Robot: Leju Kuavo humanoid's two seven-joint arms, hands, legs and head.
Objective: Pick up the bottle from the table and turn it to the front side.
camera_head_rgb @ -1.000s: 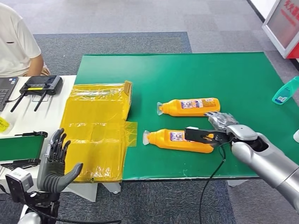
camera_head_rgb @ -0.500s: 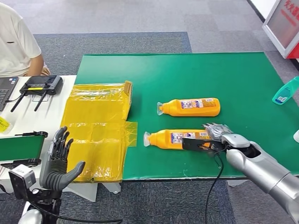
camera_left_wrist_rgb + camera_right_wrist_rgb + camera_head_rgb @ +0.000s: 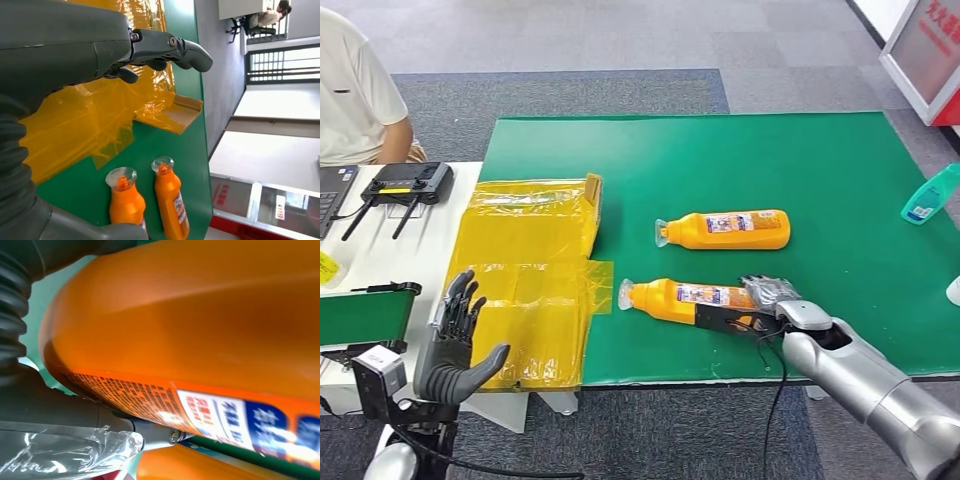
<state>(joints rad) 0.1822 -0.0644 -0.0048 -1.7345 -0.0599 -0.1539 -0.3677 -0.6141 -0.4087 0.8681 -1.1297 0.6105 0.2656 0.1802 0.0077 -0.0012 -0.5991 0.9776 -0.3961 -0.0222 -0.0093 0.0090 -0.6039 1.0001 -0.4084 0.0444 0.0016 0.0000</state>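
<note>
The right hand is wrapping its fingers around the base end of the near bottle, which is lying on its side on the green surface with its clear cap pointing away from the fingers, toward the yellow-taped cardboard. In the right wrist view the orange body is pressing right up against the thumb, so the hand appears to be gripping the bottle, though whether it is lifted off the surface cannot be told. A printed label is facing partly upward along the bottle's side. A second bottle is lying just beyond the fingers, parallel to the first and apart from it. The left hand is hanging well off to the side, near the edge of the cardboard, with its fingers spread and holding nothing.

The step in hand seems to be the grasp and the start of the pick-up. The next move probably calls for raising the bottle free of the surface and rolling the wrist so the front label faces the robot, keeping the grip firm since the smooth plastic could slip, and staying apart from the second bottle.
</note>
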